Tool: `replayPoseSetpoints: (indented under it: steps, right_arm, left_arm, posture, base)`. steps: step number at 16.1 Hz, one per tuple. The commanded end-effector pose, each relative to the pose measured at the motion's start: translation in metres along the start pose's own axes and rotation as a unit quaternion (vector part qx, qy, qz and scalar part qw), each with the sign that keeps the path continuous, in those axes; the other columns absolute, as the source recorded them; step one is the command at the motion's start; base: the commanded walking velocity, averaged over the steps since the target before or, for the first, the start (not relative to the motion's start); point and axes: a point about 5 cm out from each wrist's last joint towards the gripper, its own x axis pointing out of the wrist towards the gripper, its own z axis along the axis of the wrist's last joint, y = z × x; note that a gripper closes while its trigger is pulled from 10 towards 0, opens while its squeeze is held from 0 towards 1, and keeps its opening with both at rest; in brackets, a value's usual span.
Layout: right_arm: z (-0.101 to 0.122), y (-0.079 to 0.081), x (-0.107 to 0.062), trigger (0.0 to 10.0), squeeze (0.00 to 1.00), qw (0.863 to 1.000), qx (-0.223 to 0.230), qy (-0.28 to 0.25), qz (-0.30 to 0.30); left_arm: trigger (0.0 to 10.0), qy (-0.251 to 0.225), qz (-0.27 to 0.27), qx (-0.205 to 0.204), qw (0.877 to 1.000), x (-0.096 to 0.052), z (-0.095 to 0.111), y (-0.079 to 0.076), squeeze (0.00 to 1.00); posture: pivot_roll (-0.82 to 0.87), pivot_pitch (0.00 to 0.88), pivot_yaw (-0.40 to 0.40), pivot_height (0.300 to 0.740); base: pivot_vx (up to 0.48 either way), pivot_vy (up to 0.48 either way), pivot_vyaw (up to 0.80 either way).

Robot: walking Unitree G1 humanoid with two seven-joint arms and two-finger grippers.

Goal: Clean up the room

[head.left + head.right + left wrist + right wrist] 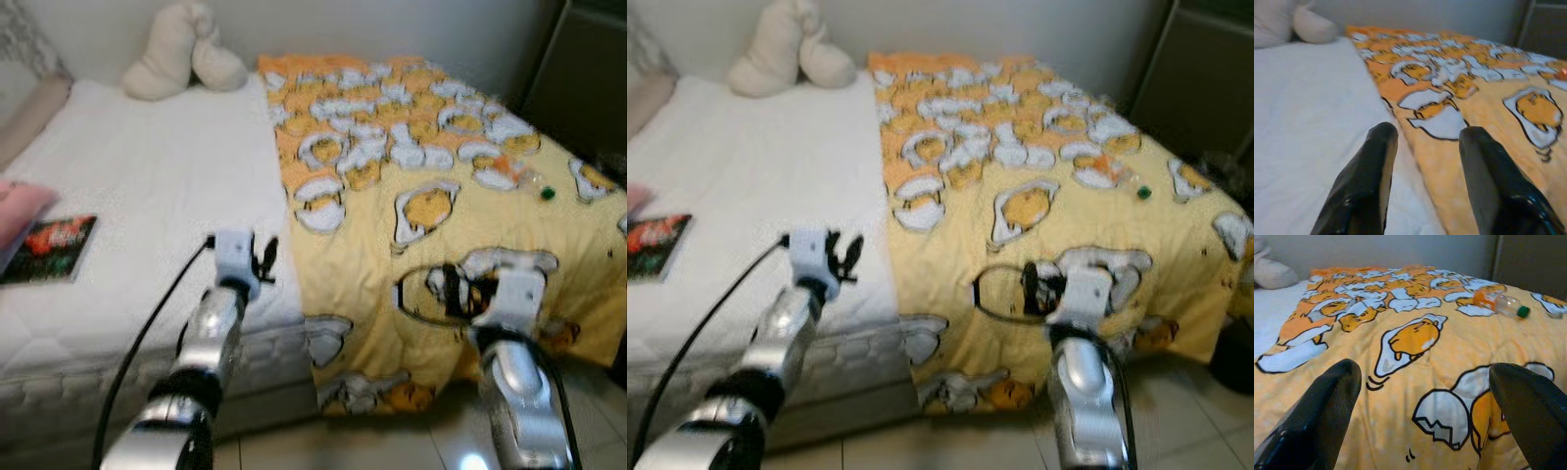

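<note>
- Right claw (pixel 1420 416): spread wide, holding nothing, poised above the yellow blanket (pixel 441 166) near the foot of the bed (pixel 147 186).
- Left claw (pixel 1425 181): parted, empty, over the blanket's edge on the white mattress.
- Plastic bottle (pixel 1501 303) lies well beyond the right claw.
- Risk: a round bottle on soft bedding may roll away if nudged.
- Head views blurred; the book (pixel 54 250) cover is unreadable.

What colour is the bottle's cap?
Green. The bottle's cap shows best in the right wrist view.
</note>
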Motion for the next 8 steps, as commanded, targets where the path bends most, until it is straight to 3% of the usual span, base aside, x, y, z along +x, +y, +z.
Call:
replayPoseSetpoints:
  steps: [1,3,5,6,7,8]
  right_arm:
    - [-0.005,-0.003,-0.001,10.0,0.00,1.000,-0.009,0.008,-0.001]
    - [-0.009,-0.002,-0.001,10.0,0.00,1.000,-0.013,0.015,0.004]
    - [-0.014,-0.002,-0.001,10.0,0.00,1.000,-0.019,0.023,0.005]
    - [-0.015,-0.002,0.000,10.0,0.00,1.000,-0.020,0.023,0.006]
    - [-0.017,0.000,-0.001,10.0,0.00,0.999,-0.025,0.026,0.009]
    - [-0.017,0.001,-0.001,10.0,0.00,0.999,-0.026,0.024,0.011]
  left_arm:
    - [10.0,0.008,-0.011,0.008,1.000,0.001,-0.002,-0.011,1.00]
    - [10.0,0.017,-0.021,0.015,1.000,0.002,-0.004,-0.018,1.00]
    - [10.0,0.028,-0.038,0.038,0.998,0.006,-0.004,-0.024,1.00]
    - [10.0,0.031,-0.035,0.041,0.998,0.006,-0.004,-0.025,0.00]
    - [10.0,0.034,-0.022,0.055,0.998,0.007,-0.004,-0.024,0.00]
    - [10.0,0.029,-0.018,0.042,0.999,0.007,-0.003,-0.023,0.00]
  posture:
    - [0.05,0.000,0.026,0.740]
    - [0.04,0.000,0.024,0.740]
    - [0.05,0.000,0.026,0.740]
    - [0.04,0.000,0.031,0.740]
    - [0.04,0.000,0.033,0.740]
    - [0.03,0.000,0.036,0.740]
  base:
    - [0.000,-0.454,0.69]
    - [0.000,-0.435,0.67]
    - [0.253,-0.403,0.62]
    - [0.000,0.000,0.57]
    - [0.000,0.000,0.00]
    - [0.000,0.000,0.00]
